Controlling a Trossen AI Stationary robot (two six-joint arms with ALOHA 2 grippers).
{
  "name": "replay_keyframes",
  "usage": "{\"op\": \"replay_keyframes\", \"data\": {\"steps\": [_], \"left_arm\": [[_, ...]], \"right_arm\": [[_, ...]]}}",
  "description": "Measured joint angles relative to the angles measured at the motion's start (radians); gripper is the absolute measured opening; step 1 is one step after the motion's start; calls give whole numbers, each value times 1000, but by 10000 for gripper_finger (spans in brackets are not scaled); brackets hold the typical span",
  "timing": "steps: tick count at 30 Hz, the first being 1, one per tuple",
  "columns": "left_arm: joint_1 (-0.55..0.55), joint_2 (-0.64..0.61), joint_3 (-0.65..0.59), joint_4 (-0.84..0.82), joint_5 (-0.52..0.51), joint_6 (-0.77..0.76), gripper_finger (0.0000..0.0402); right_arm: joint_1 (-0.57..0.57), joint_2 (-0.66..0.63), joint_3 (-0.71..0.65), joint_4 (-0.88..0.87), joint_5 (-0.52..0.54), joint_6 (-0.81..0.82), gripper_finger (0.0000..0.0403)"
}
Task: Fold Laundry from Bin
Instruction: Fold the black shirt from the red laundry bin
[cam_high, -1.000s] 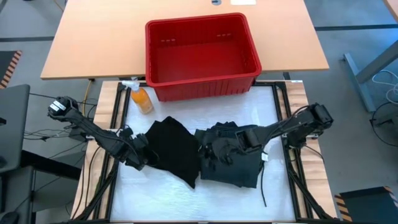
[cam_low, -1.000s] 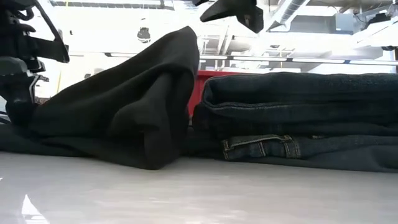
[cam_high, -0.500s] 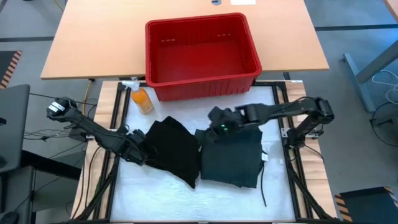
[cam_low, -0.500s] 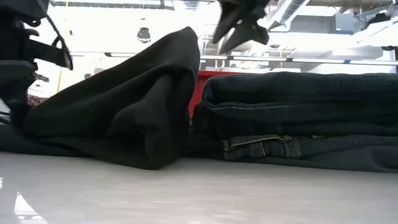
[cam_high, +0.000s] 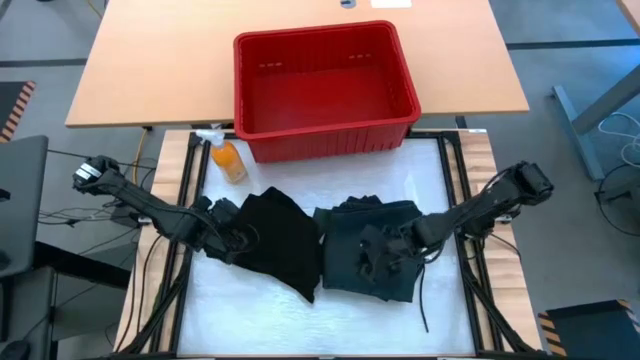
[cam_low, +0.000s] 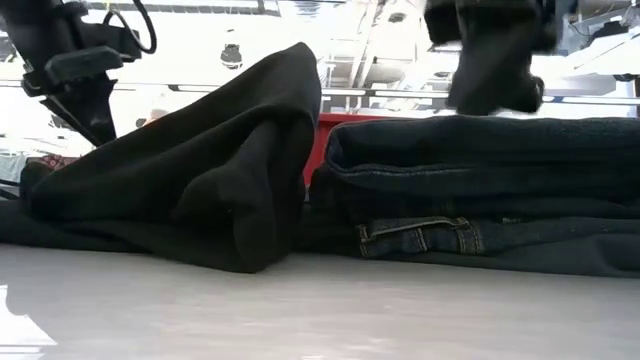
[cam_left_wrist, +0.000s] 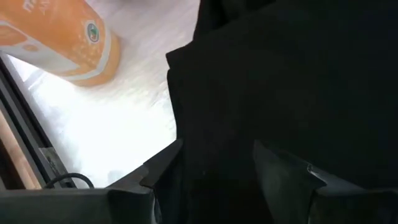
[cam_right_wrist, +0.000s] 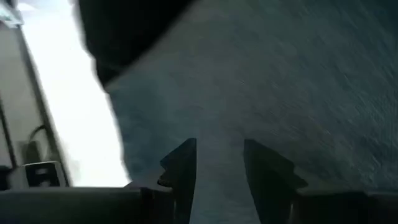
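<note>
The right gripper (cam_high: 372, 252) has swung back from the bin (cam_high: 325, 88) side onto the folded jeans (cam_high: 370, 250), fingers apart, while the left gripper (cam_high: 232, 222), fingers now apart at the black garment's left edge, has apparently let go, so pressing and folding go on.

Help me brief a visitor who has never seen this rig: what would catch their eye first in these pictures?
The big red bin, empty, stands at the table's far side. In front of it two dark garments lie side by side on the white mat: a black one on the left and folded jeans on the right. The left tool is at the black one's edge, the right tool over the jeans.
</note>
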Motion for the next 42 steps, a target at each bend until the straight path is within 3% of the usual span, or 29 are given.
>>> {"op": "replay_keyframes", "data": {"steps": [4,8,14,23,27,31,34,36,42], "left_arm": [[24,1,-6,7,3,23,178],[40,1,-6,21,19,48,178],[41,1,-6,19,45,49,178],[41,1,-6,16,56,81,178],[40,-6,-6,18,75,91,178],[28,-7,-9,89,57,102,178],[26,20,-49,213,54,150,178],[27,40,-80,275,58,153,178],[33,64,-107,326,-40,139,178]], "right_arm": [[-19,10,-83,-3,-7,50,151],[-70,-12,-166,-71,-87,24,138],[-187,-75,-197,-322,-123,-212,110],[-486,-127,-200,-409,-21,-587,93],[-582,-125,-155,-508,-56,-643,91],[-586,-147,-11,-647,-155,-608,91],[-528,-177,109,-705,-168,-548,91],[-480,-201,163,-705,-121,-430,91],[-357,-232,154,-376,12,-27,97]]}}
